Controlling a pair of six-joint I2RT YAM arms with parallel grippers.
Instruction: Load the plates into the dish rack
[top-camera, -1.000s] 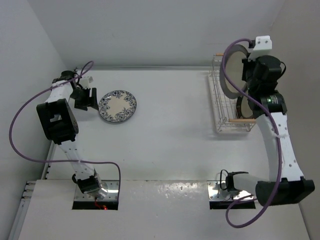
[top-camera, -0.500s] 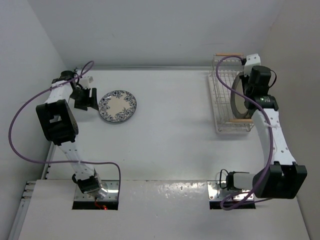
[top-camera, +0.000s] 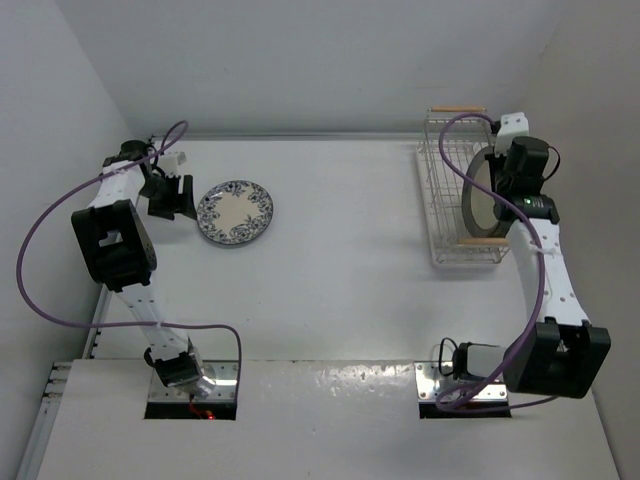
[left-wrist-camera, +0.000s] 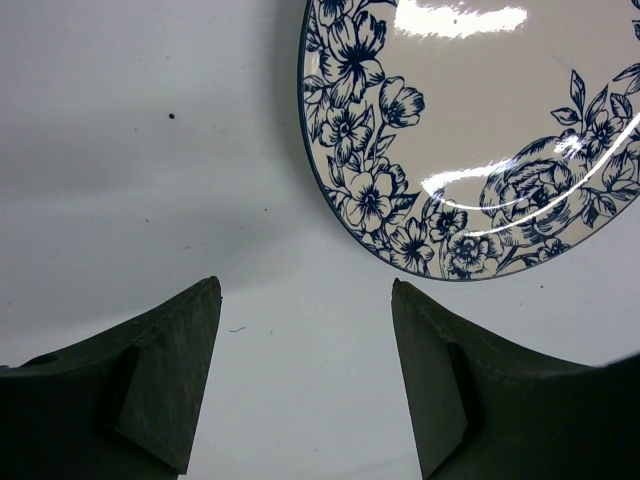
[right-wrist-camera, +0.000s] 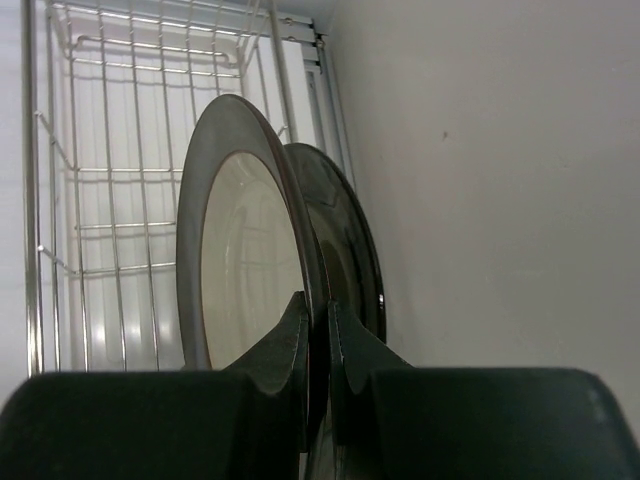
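The blue floral plate (top-camera: 235, 213) lies flat on the table at the far left; its rim shows in the left wrist view (left-wrist-camera: 480, 130). My left gripper (top-camera: 170, 200) is open and empty just left of it, jaws wide apart (left-wrist-camera: 305, 287). The white wire dish rack (top-camera: 440, 200) stands at the far right. My right gripper (top-camera: 495, 180) is shut on the rim of the grey-brown rimmed plate (right-wrist-camera: 240, 260), which stands on edge inside the rack (right-wrist-camera: 100, 200); my fingers (right-wrist-camera: 318, 305) pinch its edge. The dark striped-rim plate (right-wrist-camera: 350, 240) stands upright just behind it.
The rack has wooden handle bars at its far end (top-camera: 458, 109) and near end (top-camera: 482, 241). White walls close in on the left, back and right; the right wall is close beside the rack. Purple cables loop from both arms.
My right arm has lowered the grey-rimmed plate from above the rack down into it, beside the striped plate. The left arm and the floral plate have not moved.
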